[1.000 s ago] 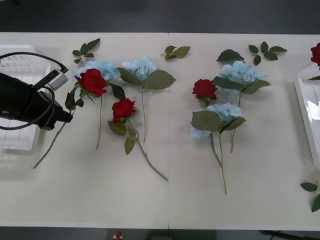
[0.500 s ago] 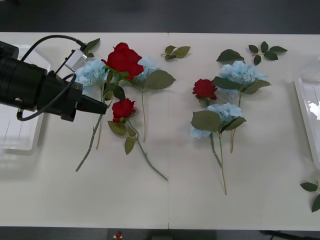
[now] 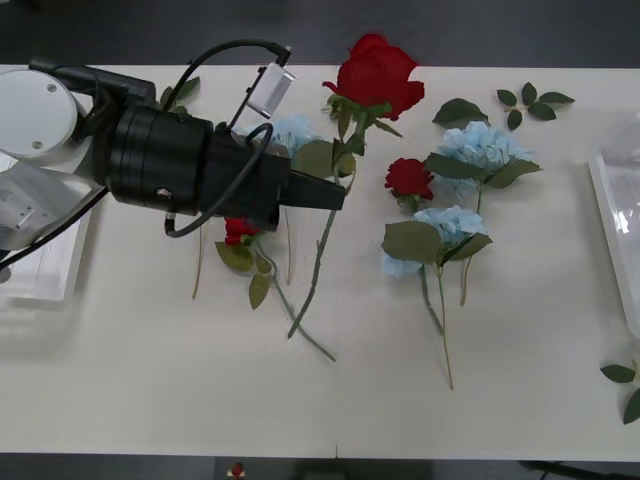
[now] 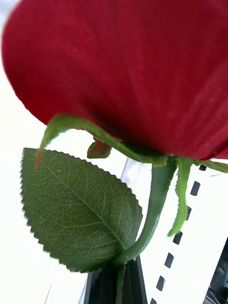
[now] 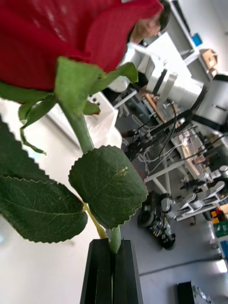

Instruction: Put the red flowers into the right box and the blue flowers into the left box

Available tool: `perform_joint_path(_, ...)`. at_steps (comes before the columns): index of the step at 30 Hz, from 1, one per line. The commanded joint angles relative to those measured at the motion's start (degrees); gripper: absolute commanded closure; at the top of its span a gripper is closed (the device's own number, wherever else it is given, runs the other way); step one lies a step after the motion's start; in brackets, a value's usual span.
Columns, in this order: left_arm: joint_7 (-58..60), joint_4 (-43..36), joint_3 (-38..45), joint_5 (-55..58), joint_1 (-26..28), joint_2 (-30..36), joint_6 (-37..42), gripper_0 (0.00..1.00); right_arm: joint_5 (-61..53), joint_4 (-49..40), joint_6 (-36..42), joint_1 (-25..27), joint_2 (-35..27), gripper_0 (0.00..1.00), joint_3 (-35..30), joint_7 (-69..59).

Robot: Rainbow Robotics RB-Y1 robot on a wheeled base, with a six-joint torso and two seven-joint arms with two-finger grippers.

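The red flower [image 3: 378, 73], clamped by its stem in the closed left gripper [image 3: 338, 194] and held aloft well short of the right box [image 3: 612, 215], should be carried across level so its trailing stem clears the blue flowers [image 3: 483, 146].

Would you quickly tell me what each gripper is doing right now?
Left gripper: shut on a red rose, lifted above mid-table.
Right gripper: shut on another red rose by its stem.
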Motion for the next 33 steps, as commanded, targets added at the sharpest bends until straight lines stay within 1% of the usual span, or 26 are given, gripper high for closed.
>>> perform_joint_path(1, -0.1, -0.8, 0.3, -0.5, -3.5, -3.6, -1.9, 1.0, 0.3, 0.4, -0.6, -1.0, -0.8, 0.45, -0.7, -0.7)
perform_joint_path(3, -0.2, 0.0, 0.3, -1.9, -4.5, -4.9, -1.9, 1.0, 0.3, 0.4, -0.7, -1.1, -0.8, 0.25, -0.7, -0.6)
perform_joint_path(4, -0.2, 0.4, 0.3, -2.2, -4.9, -5.3, -1.9, 1.0, 0.3, 0.4, -0.7, -1.0, -0.8, 0.21, -0.7, -0.5)
perform_joint_path(5, -0.3, 1.4, 0.3, -2.5, -5.6, -6.1, -1.9, 1.0, 0.3, 0.3, -0.8, -1.0, -0.8, 0.14, -0.6, -0.3)
perform_joint_path(6, -0.5, 1.9, 0.3, -2.9, -6.1, -6.8, -1.9, 1.0, 0.3, 0.1, -0.8, -1.1, -0.8, 0.08, -0.7, -0.1)
perform_joint_path(9, -1.1, 3.8, 0.3, -3.2, -7.3, -8.3, -1.9, 1.0, -1.2, -0.7, -0.8, -1.1, -0.9, 0.0, -0.7, 0.6)
perform_joint_path(12, -1.5, 5.4, 0.4, -3.2, -8.0, -9.2, -1.9, 1.0, -4.5, -1.7, -0.8, -1.0, -1.3, 0.0, -0.7, 1.4)
perform_joint_path(18, -2.5, 5.8, 0.4, -4.5, -8.0, -9.5, -3.1, 1.0, -14.3, -4.6, -0.8, -1.1, -3.5, 0.0, -0.8, 8.5)
perform_joint_path(24, -2.5, 5.8, 0.4, -4.5, -8.0, -9.5, -3.1, 1.0, -34.4, -9.3, 0.6, -1.0, -6.4, 0.0, -2.3, 18.8)
perform_joint_path(29, -2.5, 5.8, 0.4, -4.5, -8.0, -9.5, -3.1, 1.0, -48.0, -13.3, 6.4, -1.0, -8.2, 0.0, -5.2, 26.0)
perform_joint_path(32, -2.5, 5.8, 0.4, -4.5, -8.0, -9.5, -3.1, 1.0, -58.8, -14.7, 9.7, -1.0, -9.1, 0.0, -6.1, 30.5)
perform_joint_path(33, -2.5, 5.8, 0.4, -4.5, -8.0, -9.5, -3.1, 1.0, -65.7, -14.8, 11.1, -0.9, -9.2, 0.0, -6.1, 33.8)
